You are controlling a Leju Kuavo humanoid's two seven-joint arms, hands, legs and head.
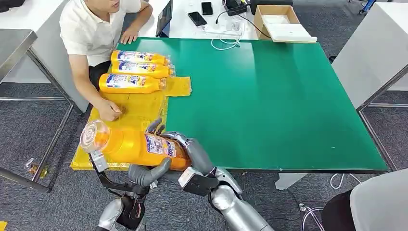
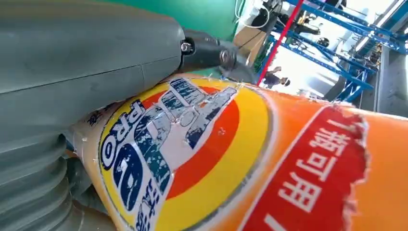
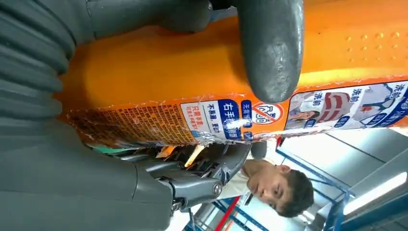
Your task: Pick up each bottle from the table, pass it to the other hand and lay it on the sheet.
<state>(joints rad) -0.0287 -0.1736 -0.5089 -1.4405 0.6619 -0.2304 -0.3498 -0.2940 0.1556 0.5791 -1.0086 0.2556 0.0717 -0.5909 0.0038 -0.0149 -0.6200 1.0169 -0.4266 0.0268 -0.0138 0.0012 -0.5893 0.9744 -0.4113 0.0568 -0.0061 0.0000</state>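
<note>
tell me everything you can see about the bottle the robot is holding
The orange plastic bottle lies roughly on its side in the air, over the near edge of the yellow sheet, its clear-looking cap end pointing left. A printed label with blue, yellow and red graphics wraps its body. Both the left hand and the right hand grip it.

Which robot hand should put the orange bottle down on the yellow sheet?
Probably the left hand. Both hands touch the bottle, but the yellow sheet lies on the robot's left side. The right hand would have to cross over.
</note>
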